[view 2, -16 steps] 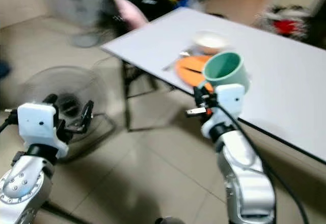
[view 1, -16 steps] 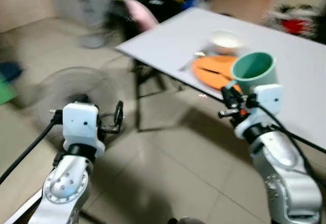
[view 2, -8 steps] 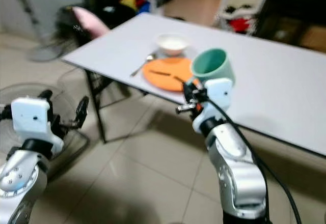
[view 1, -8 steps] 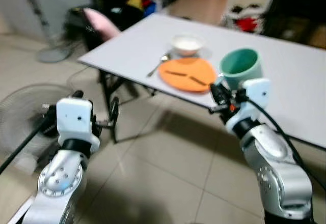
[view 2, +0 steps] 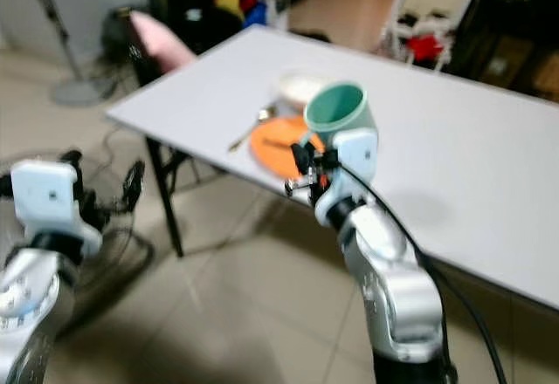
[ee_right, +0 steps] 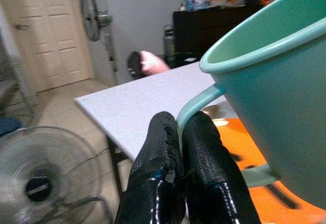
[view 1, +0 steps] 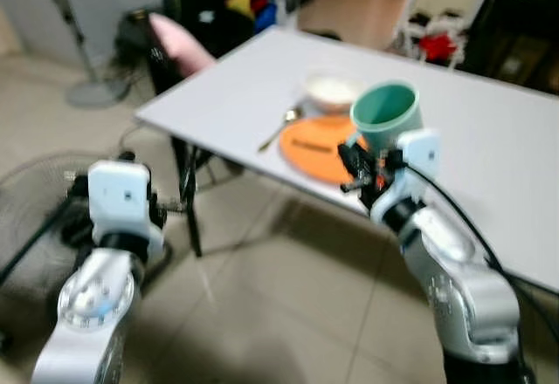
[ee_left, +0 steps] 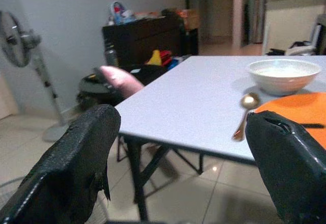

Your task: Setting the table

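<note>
Step in hand: carrying the cup to the place setting. The worktop point(view 1: 218, 96) bears an orange plate point(view 1: 307, 147), a white bowl point(view 1: 330, 90) behind it and a spoon point(view 1: 278, 128) beside. My right gripper point(ee_right: 179, 147) has its jaws clenched on the handle of the green cup point(view 1: 385, 115), held above the near edge. Left gripper point(ee_left: 183, 168) idles, jaws released. Next I lower the cup beside the plate. Against the frame a second back, the view has swung and the plate sits closer.

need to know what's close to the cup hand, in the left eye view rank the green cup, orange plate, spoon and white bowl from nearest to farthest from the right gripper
1. Green cup, held by its handle in the right gripper.
2. Orange plate, on the table just beyond the gripper.
3. Spoon left of the plate and white bowl behind it: too close to call.
</note>
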Available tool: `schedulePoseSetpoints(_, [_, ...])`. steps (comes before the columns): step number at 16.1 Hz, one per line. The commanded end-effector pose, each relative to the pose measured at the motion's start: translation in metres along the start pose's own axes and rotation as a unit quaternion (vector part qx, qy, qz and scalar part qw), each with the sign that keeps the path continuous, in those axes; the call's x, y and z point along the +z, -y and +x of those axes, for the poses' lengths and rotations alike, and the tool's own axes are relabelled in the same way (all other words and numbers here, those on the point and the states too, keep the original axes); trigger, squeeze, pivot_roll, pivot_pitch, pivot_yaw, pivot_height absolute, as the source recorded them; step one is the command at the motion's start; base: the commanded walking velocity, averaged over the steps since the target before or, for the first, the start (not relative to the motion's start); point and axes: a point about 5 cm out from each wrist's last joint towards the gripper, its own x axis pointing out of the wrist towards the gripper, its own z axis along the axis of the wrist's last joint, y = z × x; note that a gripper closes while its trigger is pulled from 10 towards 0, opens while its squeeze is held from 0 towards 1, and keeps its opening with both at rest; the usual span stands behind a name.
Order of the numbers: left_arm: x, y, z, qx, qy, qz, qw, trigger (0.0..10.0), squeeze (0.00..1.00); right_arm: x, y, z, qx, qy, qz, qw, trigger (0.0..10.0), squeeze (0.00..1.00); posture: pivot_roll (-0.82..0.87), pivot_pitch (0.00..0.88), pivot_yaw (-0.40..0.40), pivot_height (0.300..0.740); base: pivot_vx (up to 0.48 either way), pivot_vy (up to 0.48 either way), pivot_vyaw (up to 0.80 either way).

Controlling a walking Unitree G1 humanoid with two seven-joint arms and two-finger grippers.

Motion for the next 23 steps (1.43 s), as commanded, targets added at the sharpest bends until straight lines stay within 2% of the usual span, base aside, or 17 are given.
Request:
schedulePoseSetpoints(1, [0.001,0.007,0.001,-0.017,0.001,-0.005,1.000,10.0,0.00,0.004,0.009,-0.001,-0.018,0.007,-0.008,1.000,10.0,0.00,-0.09,0.000,0.002,0.740,0.360,0.000,0.00])
schedulePoseSetpoints(8, [-0.001,0.008,0.003,-0.029,-0.002,-0.003,1.000,10.0,0.00,0.004,0.010,0.002,-0.016,0.005,-0.006,1.000,10.0,0.00,-0.09,0.000,0.002,0.740,0.365,0.000,-0.77])
schedulePoseSetpoints(18, [-0.001,0.009,0.002,-0.033,-0.001,-0.003,0.999,10.0,0.00,0.001,0.004,0.004,0.022,0.000,0.008,1.000,10.0,0.00,-0.08,0.000,-0.002,0.740,0.365,0.000,0.00])
schedulePoseSetpoints(20, [-0.001,0.009,0.001,-0.031,0.000,-0.002,1.000,10.0,0.00,0.001,0.001,0.006,0.050,-0.001,0.038,0.998,10.0,0.00,-0.08,0.000,-0.005,0.740,0.368,0.000,0.00])
schedulePoseSetpoints(21, [-0.001,0.009,0.001,-0.031,-0.001,-0.002,1.000,10.0,0.00,0.001,-0.001,0.007,0.071,0.001,0.068,0.995,10.0,0.00,-0.07,0.000,-0.003,0.740,0.364,0.000,0.00])
schedulePoseSetpoints(23, [0.000,0.009,0.000,-0.034,0.001,0.000,0.999,10.0,0.00,0.000,0.003,0.012,0.085,-0.004,0.083,0.993,10.0,0.00,-0.07,0.000,0.002,0.740,0.349,0.000,0.00])
